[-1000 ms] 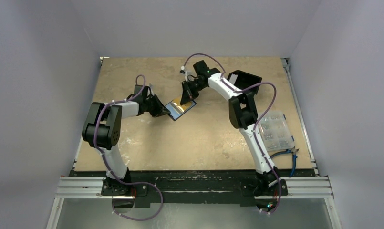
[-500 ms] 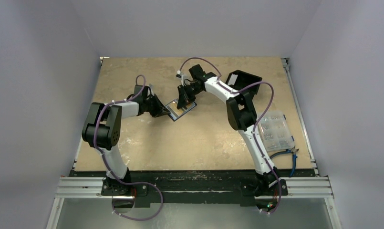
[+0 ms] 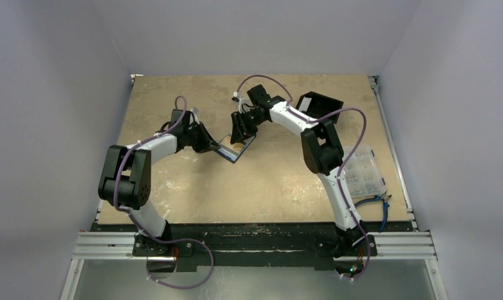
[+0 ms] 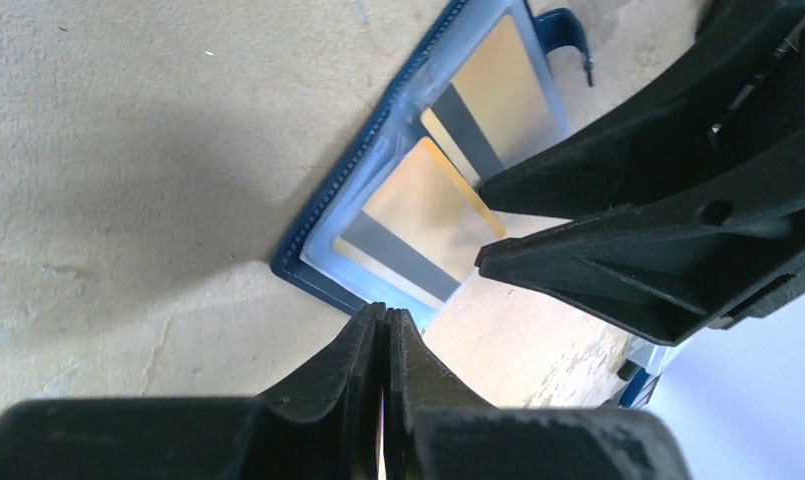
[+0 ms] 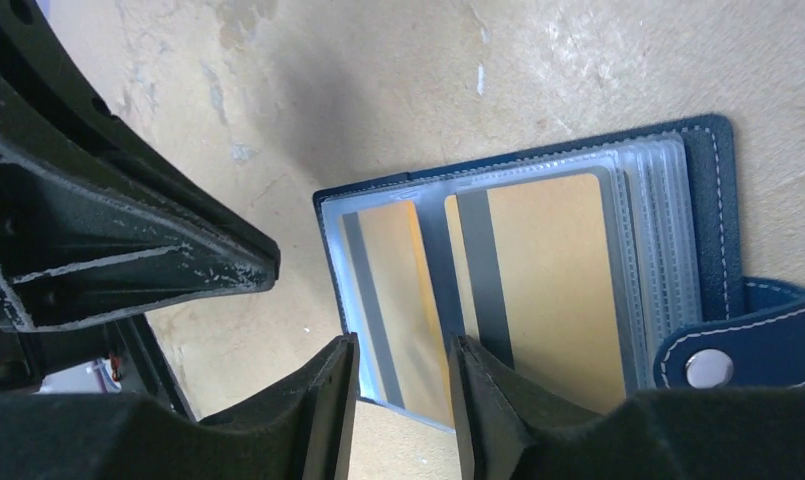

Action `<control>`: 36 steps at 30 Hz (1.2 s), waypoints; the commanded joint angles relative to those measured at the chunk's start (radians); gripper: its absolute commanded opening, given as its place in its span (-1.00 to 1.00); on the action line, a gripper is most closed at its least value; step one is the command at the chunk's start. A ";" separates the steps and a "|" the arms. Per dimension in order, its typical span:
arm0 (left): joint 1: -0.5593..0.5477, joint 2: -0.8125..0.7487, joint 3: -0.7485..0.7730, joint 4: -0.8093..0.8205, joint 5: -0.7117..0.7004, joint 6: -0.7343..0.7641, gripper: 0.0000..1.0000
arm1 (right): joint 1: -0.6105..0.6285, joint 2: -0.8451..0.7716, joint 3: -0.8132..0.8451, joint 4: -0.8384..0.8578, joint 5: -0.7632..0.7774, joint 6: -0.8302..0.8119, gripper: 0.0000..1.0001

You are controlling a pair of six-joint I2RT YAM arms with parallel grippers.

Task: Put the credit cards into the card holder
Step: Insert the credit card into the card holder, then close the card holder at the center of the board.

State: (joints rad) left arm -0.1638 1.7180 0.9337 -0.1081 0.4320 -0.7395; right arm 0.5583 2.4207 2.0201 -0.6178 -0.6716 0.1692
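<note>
Fingers of the left gripper [image 4: 385,318] were pressed together, holding nothing visible, just short of the open navy-blue folding card holder [image 5: 713,190]. The right gripper [image 5: 403,352] stood parted over its clear sleeves, which held two gold cards [image 5: 563,280]. The holder lay mid-table on the scuffed beige board [image 3: 267,181], between pale grey walls [image 3: 249,31].

Tan table [image 3: 261,187] with open card holder [image 3: 235,149], black box [image 3: 320,105], clear compartment box [image 3: 361,172], blue-handled pliers [image 3: 377,203].

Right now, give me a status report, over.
Left hand shut at card holder edge. Right hand open above it. Two gold cards inside. Nothing obstructing.
</note>
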 commanded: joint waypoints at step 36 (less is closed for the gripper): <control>-0.033 -0.028 -0.399 0.611 -0.003 -0.320 0.66 | -0.121 -0.070 -0.142 0.224 0.024 0.090 -0.38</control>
State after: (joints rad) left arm -0.1909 1.7023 0.5716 0.5465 0.5461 -1.0821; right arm 0.4168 2.3413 1.8832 -0.4282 -0.6449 0.2764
